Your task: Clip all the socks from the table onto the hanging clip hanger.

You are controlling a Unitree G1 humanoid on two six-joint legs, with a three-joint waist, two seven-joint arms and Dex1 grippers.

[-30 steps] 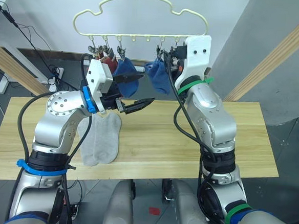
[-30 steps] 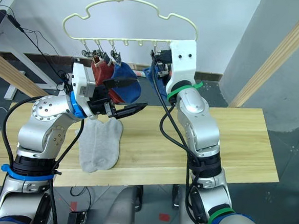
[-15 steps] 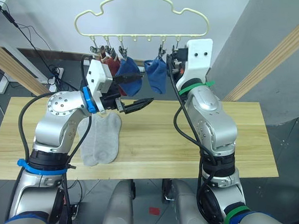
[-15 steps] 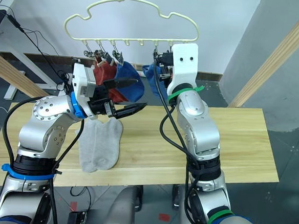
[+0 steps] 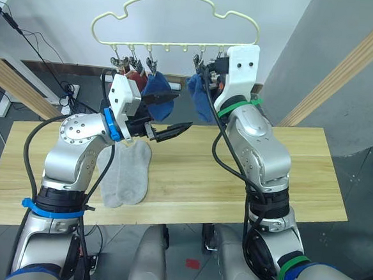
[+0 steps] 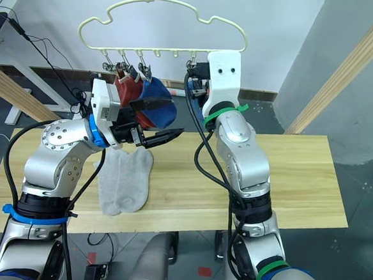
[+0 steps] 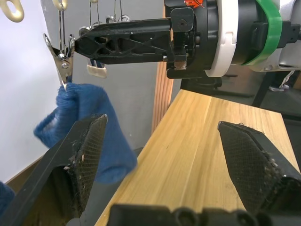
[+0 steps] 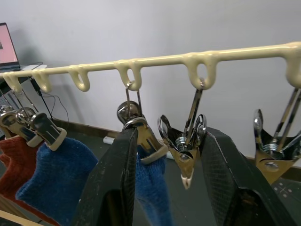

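The clip hanger [image 5: 175,24] hangs at the upper centre of the head views, with red and blue socks already clipped along its bottom bar. The right gripper [image 8: 167,155] is raised to that bar; its fingers stand narrowly apart around the clip [image 8: 138,134] that bites the second blue sock [image 8: 149,188], with an empty clip [image 8: 186,155] between them too. I cannot tell whether it is pressing the clip.

The left gripper [image 5: 168,115] hovers at centre-left, just below the hanging socks, its fingers spread wide and holding nothing.

2 grey socks [image 5: 128,173] lie overlapped on the table [image 5: 197,173] at lower left of the frame, under the left arm.

By my reading, the step in hand is taking hold of the empty clip beside the blue sock; 4 socks are up and 2 remain. The next move calls for the right gripper to close on the empty clip without tugging the sock loose, and the left to drop to the table for 1 grey sock.
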